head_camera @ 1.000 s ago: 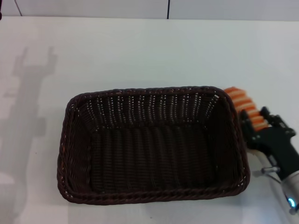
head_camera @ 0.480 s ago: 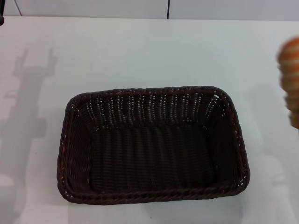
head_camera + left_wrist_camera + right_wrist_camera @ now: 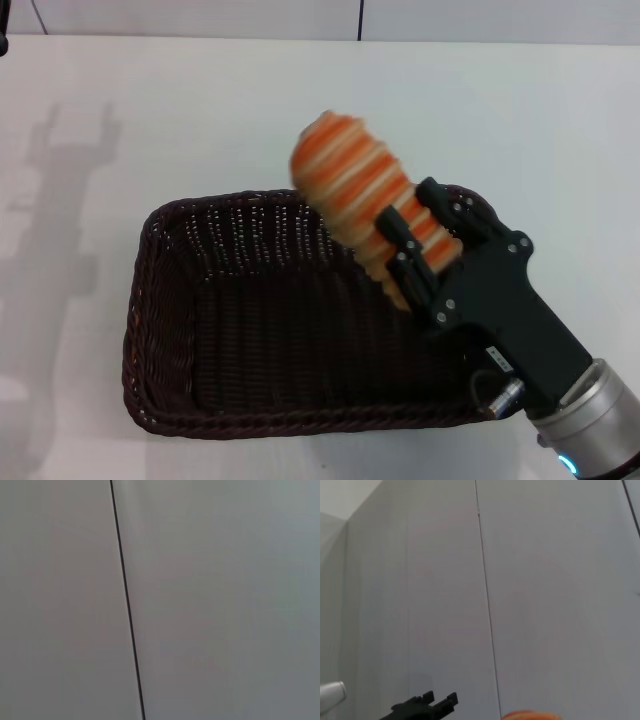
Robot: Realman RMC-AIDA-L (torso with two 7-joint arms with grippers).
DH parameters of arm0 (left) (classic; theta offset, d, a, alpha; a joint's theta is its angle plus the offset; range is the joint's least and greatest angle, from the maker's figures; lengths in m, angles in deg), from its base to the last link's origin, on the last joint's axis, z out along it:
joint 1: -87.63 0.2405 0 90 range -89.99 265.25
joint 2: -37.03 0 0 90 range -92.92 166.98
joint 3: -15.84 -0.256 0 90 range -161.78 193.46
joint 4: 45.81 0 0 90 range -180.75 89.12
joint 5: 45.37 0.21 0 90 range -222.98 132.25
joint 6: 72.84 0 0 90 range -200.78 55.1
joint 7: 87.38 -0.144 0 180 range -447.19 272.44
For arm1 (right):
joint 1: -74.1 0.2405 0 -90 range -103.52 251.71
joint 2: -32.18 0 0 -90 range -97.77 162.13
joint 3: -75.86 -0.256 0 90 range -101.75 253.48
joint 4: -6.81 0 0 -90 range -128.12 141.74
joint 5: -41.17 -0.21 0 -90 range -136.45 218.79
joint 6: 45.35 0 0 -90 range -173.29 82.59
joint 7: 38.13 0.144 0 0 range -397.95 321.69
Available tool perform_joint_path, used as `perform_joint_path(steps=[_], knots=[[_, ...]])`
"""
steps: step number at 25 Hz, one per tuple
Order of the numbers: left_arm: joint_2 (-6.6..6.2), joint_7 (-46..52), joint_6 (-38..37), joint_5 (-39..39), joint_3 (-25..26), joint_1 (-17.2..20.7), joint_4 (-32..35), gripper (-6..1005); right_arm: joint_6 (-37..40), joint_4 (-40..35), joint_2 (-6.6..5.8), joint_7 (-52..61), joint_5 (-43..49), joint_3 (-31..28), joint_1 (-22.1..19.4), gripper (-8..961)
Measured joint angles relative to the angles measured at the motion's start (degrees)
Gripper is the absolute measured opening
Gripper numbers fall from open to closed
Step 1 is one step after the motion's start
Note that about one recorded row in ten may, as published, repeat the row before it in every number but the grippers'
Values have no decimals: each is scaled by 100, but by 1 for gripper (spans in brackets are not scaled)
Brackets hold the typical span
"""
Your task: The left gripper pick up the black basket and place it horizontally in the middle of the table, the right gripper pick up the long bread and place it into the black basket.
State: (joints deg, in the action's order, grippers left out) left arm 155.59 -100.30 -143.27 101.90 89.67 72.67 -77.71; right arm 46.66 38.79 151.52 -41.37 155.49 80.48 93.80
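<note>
The right gripper (image 3: 415, 250), its arm slanting up from the near right corner, is clamped on the long bread (image 3: 362, 200) above the black basket (image 3: 250, 340). The loaf's long axis runs on from the fingers, its free end pointing up and away toward the far left, over the basket's back rim.

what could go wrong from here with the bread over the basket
The right claw grips the long bread near one end, so most of the loaf sticks out unsupported and tilted; it might pivot or slip. It hangs near the black basket's far rim, so a release here could clip the rim and roll onto the table.
</note>
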Motion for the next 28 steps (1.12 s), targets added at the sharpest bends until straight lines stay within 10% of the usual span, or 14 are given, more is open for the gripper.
perform_joint_path(steps=[15, 28], knots=[[-10, 27, 2, -30, 47, 17, 116, 710, 138, -121, -9, 241, -313, -640, -372, 740], [-6, 375, 23, -70, 687, 15, 817, 709, 1932, -690, 16, 221, -4444, -2163, -1811, 826]])
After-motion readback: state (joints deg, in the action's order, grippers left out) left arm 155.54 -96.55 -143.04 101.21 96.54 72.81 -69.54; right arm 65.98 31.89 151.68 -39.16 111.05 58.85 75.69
